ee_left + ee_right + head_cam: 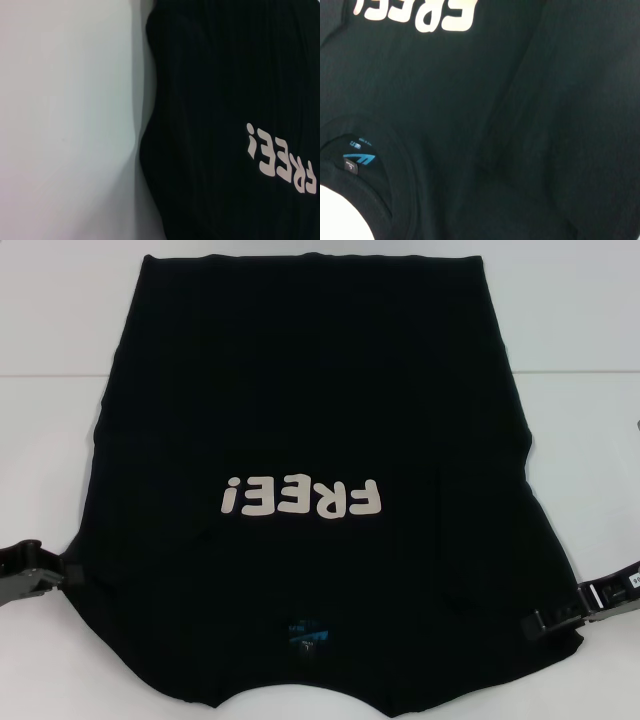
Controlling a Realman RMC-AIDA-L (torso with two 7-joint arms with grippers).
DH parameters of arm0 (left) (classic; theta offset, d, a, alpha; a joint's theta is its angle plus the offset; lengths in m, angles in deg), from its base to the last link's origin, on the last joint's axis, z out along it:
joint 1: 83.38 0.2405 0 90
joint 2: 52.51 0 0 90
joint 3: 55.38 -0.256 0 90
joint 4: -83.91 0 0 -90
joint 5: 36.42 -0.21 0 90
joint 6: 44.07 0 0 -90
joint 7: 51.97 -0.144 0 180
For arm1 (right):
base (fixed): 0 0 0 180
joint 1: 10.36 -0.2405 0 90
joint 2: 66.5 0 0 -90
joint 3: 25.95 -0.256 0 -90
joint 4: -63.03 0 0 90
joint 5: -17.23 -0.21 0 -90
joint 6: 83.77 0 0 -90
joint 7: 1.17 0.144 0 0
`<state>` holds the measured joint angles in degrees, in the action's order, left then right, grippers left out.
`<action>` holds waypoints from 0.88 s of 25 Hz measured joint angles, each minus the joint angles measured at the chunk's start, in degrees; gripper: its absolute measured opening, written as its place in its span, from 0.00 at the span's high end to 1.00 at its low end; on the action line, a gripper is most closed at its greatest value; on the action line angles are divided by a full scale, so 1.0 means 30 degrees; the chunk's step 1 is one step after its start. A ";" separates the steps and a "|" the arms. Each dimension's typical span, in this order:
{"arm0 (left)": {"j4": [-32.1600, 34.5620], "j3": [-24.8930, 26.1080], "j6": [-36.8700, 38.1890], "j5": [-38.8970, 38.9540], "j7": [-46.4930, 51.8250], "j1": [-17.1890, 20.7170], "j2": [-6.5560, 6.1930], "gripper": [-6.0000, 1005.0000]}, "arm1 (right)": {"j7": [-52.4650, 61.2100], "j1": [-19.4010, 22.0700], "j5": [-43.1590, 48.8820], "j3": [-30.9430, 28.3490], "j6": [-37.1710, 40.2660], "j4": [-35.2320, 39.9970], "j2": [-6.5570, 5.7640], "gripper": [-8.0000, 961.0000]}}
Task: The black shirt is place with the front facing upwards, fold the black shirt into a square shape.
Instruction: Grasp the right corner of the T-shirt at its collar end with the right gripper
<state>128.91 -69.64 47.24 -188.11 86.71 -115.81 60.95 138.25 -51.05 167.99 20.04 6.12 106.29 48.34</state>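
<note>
Cloth of black shirt [320,400] is judged soft, limp, best pinched at side edges near left gripper [62,575] and right gripper [530,623]; jaw state cannot be told.

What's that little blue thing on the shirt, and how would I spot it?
Find the black shirt spread over the white table, then the off-white "FREE!" lettering. Nearer the robot, inside the collar, sits the small blue neck label, the only blue spot on the cloth.

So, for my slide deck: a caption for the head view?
Black shirt lying print-up on white table, left gripper and right gripper at its sides.
</note>
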 joint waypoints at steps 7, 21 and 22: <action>-0.0002 0.0006 0.0001 0.0000 0.0001 -0.0001 0.0001 0.97 | -0.0018 0.0016 0.0078 0.0116 -0.0087 -0.0006 -0.0004 0.21; -0.0002 0.0009 0.0019 -0.0003 0.0001 0.0002 0.0000 0.97 | -0.0287 0.0020 -0.0598 0.0099 0.0239 -0.0037 -0.0093 0.23; -0.0002 0.0007 0.0014 -0.0003 0.0000 0.0001 0.0000 0.97 | -0.0256 0.0022 -0.0557 0.0119 0.0219 -0.0038 -0.0108 0.24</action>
<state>128.90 -69.62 47.28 -188.12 86.71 -115.81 60.95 137.48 -50.98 166.32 20.40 6.78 106.18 48.02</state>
